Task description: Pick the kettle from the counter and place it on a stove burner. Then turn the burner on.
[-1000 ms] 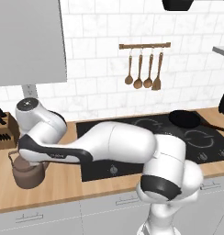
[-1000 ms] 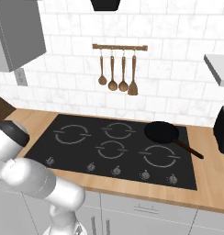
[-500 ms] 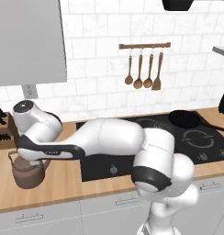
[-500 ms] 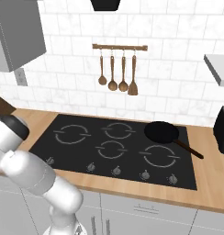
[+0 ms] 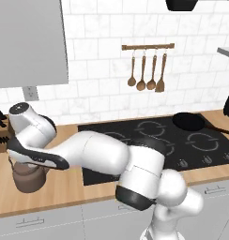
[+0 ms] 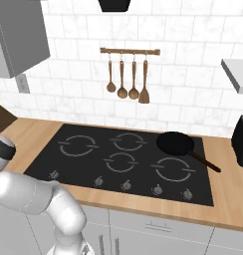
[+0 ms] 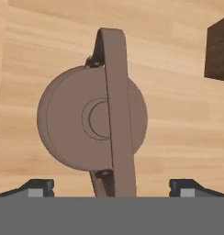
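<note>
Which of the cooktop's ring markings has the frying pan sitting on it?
The back right ring, nearest the wall: the black frying pan covers it. The other four rings lie bare on the cooktop.

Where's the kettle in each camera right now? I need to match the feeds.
Left base view: the kettle sits at lower left on the counter, under the arm's hand.
Right base view: I can't find it.
Hand view: centre frame, seen from above, handle arching over the lid.
Shared landmark: the tan wood counter; the dark block lies beside the kettle.
</note>
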